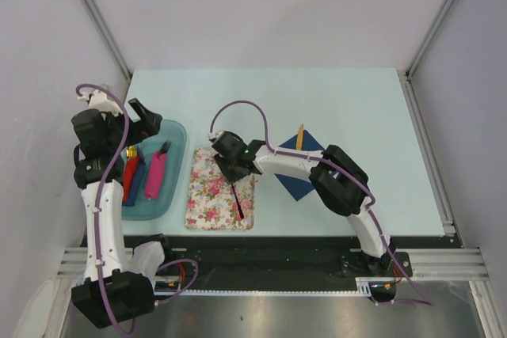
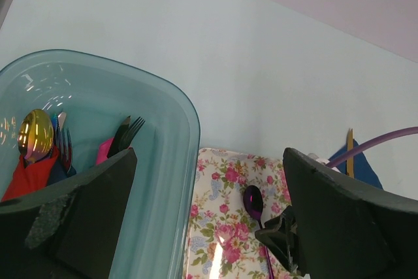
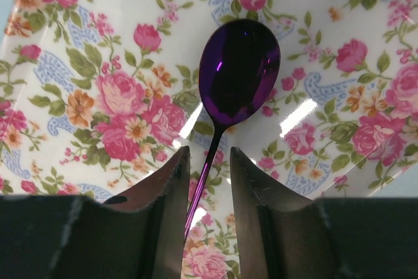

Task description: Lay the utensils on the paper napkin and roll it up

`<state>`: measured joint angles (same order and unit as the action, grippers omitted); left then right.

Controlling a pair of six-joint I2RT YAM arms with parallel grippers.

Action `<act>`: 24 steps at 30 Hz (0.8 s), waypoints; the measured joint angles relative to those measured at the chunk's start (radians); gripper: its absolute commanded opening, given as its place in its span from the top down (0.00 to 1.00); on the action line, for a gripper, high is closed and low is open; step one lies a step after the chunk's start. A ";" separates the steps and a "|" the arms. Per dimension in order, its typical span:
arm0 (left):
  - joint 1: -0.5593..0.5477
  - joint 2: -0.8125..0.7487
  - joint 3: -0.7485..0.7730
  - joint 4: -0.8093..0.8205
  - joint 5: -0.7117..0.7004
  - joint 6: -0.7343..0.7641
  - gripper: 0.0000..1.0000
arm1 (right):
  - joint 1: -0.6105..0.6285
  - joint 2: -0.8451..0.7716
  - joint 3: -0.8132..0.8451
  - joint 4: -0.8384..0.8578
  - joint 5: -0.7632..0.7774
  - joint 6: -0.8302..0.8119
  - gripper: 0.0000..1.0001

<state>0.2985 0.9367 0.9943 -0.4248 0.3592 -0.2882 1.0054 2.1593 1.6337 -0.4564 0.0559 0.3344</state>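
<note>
Spoon (image 3: 238,73), the purple one, lies flat on the floral mat (image 1: 207,195), bowl toward the mat's far end and thin dark handle running down toward its near edge. We see the right gripper (image 3: 208,161) low over the mat, straddling the handle just below the bowl. Its fingers stand narrowly apart with a sliver of floral print showing on each side of the handle, so it is not pinching yet. We judge that spot is chosen because the slim neck fits between the pads, and being close to the heavy bowl it should keep the spoon from tipping when lifted. The napkin (image 1: 299,186), navy, sits just right of the mat, partly under the right arm. The gold utensil (image 1: 300,134) rests across its far corner with the tip poking past the edge, so we read one piece as delivered and the spoon as the one left. The left gripper (image 2: 209,181) is spread wide and empty, hanging left of the mat over the rim of the tub (image 1: 178,148) of chunky red, blue and pink pieces. It is probably parked there to keep clear. Risk: the thin handle could slip or swivel between the pads.
</note>
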 measured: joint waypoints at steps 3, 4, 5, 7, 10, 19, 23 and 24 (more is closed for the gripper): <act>0.000 -0.001 -0.001 -0.003 -0.001 0.000 0.00 | 0.009 0.006 0.010 0.003 0.019 0.006 0.82; 0.000 -0.002 -0.001 -0.003 -0.001 0.000 0.00 | 0.013 0.008 0.010 0.002 0.027 0.009 0.86; 0.000 -0.003 -0.001 -0.003 -0.001 0.000 0.00 | 0.016 0.011 0.010 0.000 0.034 0.008 0.90; 0.000 -0.004 -0.001 -0.003 -0.005 0.002 0.00 | 0.019 0.011 0.010 0.000 0.037 0.014 0.94; 0.000 -0.004 -0.001 -0.003 -0.009 0.010 0.00 | 0.018 0.010 0.010 -0.001 0.035 0.027 1.00; -0.002 0.000 0.005 -0.004 -0.010 0.102 0.00 | -0.129 -0.200 -0.115 -0.008 -0.017 0.048 1.00; -0.006 -0.001 0.011 0.010 0.026 0.183 0.00 | -0.286 -0.412 -0.247 0.034 -0.032 0.078 1.00; -0.006 -0.002 0.011 0.027 0.039 0.195 0.00 | -0.321 -0.458 -0.277 0.046 -0.029 0.084 1.00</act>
<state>0.2920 0.9348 1.0050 -0.3977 0.3977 -0.0929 0.6846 1.7016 1.3567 -0.4107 0.0265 0.4179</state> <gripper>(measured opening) 0.996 0.020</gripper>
